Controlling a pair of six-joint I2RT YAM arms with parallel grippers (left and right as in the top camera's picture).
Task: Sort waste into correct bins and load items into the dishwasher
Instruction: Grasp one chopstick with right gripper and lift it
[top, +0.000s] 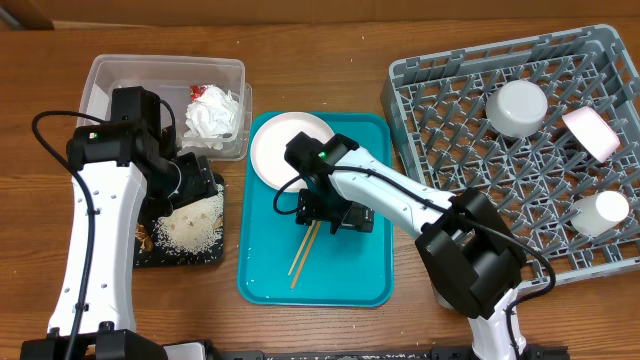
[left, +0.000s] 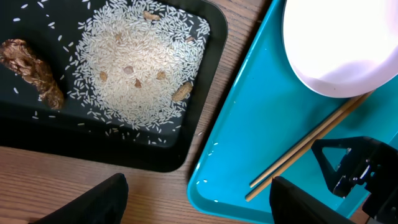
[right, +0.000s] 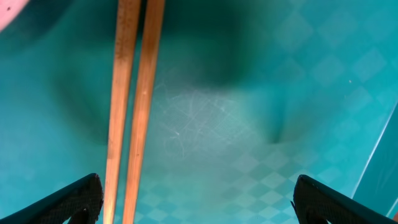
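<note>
Right gripper (right: 199, 208) spread wide over chopsticks (right: 134, 106) on teal tray (right: 261, 124), centre frame, left gripper (left: 199, 202) released, empty, near rice (left: 134, 68) on black tray (left: 25, 127)

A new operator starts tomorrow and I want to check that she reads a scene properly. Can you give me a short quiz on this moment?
1. True or false: the right claw is shut on the chopsticks.
2. Where is the crumpled paper? A) black tray B) clear tub C) plate
3. How many dishes sit in the dish rack?
Key: 1 false: it is open and grips nothing. 2 B. 3 three: a grey bowl, a pink bowl and a white cup.
</note>
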